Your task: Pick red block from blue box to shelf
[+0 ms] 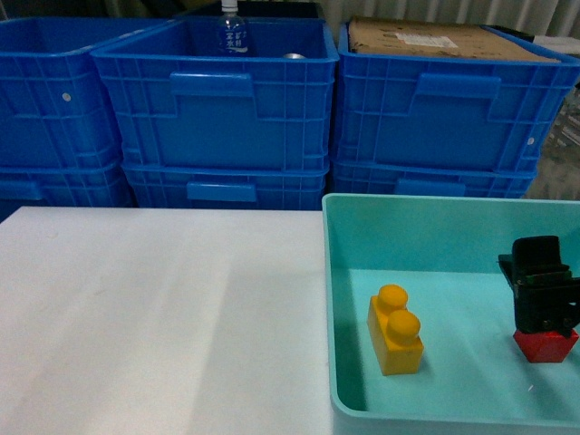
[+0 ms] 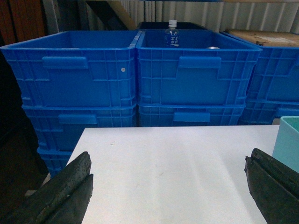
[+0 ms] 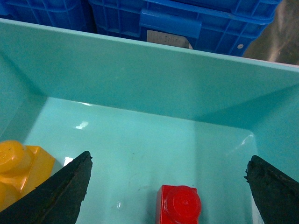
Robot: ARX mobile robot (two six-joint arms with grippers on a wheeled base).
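Storeroom/warehouse: stacked blue crates (image 1: 217, 118), cardboard (image 1: 435, 41), corrugated metal wall behind

I see the tub (image 1: 344, 299) sitting on the tabletop (image 1: 154, 317) at its right end. Inside the tub, the single-stud brick (image 3: 180, 207) lies right of the two-stud brick (image 1: 396, 331). Behind the tub stand stacked crates (image 1: 217, 109); a bottle (image 1: 232, 32) stands in one.

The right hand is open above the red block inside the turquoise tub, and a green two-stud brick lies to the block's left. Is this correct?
Not quite: the two-stud brick is yellow, not green, as the head view shows. The rest holds: the right hand is open above the red block in the turquoise tub.
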